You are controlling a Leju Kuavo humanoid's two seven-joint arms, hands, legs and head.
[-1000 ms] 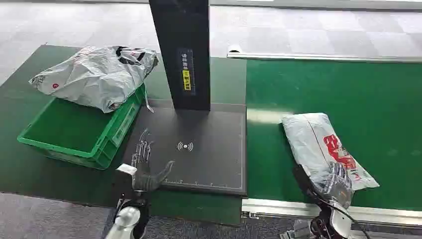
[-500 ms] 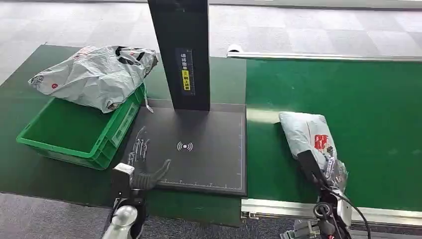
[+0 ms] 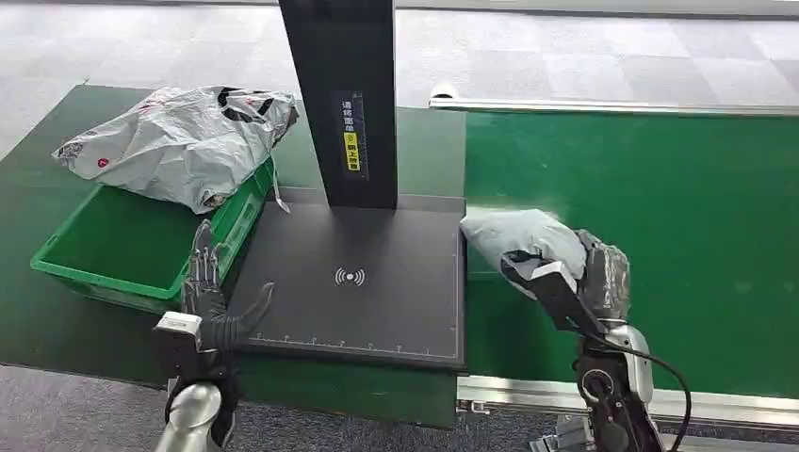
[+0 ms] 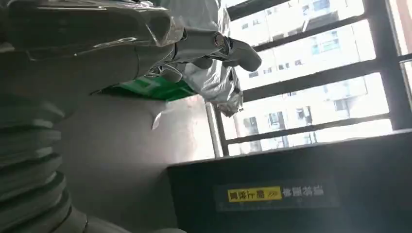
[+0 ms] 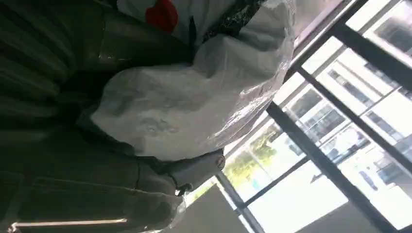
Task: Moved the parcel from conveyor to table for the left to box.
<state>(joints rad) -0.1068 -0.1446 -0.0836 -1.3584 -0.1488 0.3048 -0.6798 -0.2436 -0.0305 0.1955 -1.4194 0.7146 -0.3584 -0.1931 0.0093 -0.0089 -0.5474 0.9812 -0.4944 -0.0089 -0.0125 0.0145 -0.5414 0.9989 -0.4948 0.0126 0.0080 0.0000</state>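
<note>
A green conveyor (image 3: 660, 188) is seen beside a dark counter (image 3: 57, 311) carrying a black scanner pad (image 3: 377, 301) and a green crate (image 3: 141, 250), on whose rim a grey bag (image 3: 179, 141) lies. The parcel (image 3: 523, 235) is gripped by the right hand (image 3: 579, 273), lifted at the pad's edge. The left hand (image 3: 212, 301) is held open, fingers spread, nothing grasped.

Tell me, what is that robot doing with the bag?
The robot's right hand is holding a grey plastic parcel up off the green conveyor, at the edge of the black scanner pad on the table. Its left hand hovers open at the pad's other side, beside a green box. Another grey parcel already lies across that box's rim.
</note>
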